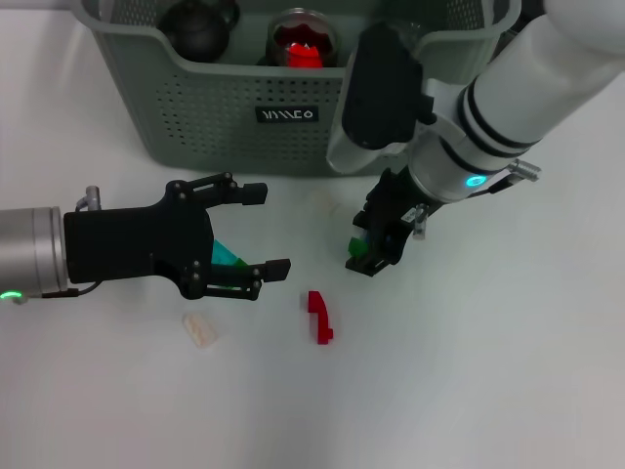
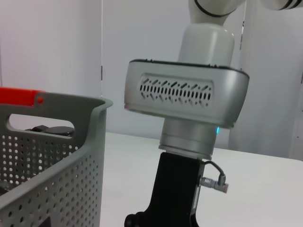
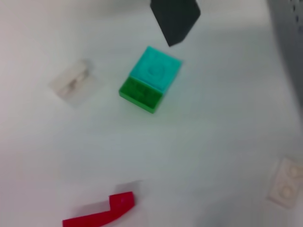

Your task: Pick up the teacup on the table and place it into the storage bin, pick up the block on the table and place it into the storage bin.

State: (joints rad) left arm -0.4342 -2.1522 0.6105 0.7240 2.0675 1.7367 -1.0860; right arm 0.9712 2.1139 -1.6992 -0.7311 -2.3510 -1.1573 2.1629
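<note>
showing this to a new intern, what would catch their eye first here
First the two arms low over the white table: the left pincer spread open above a teal block, and the right pincer pointing down near a green block. Behind them stands the grey-green storage bin, already holding dark objects, and a red piece lies on the table between the arms.

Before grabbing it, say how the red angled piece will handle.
The red piece looks like moulded plastic: probably stiff and light. Lying flat on the smooth table, it may slide when nudged; its angular shape should not roll.
</note>
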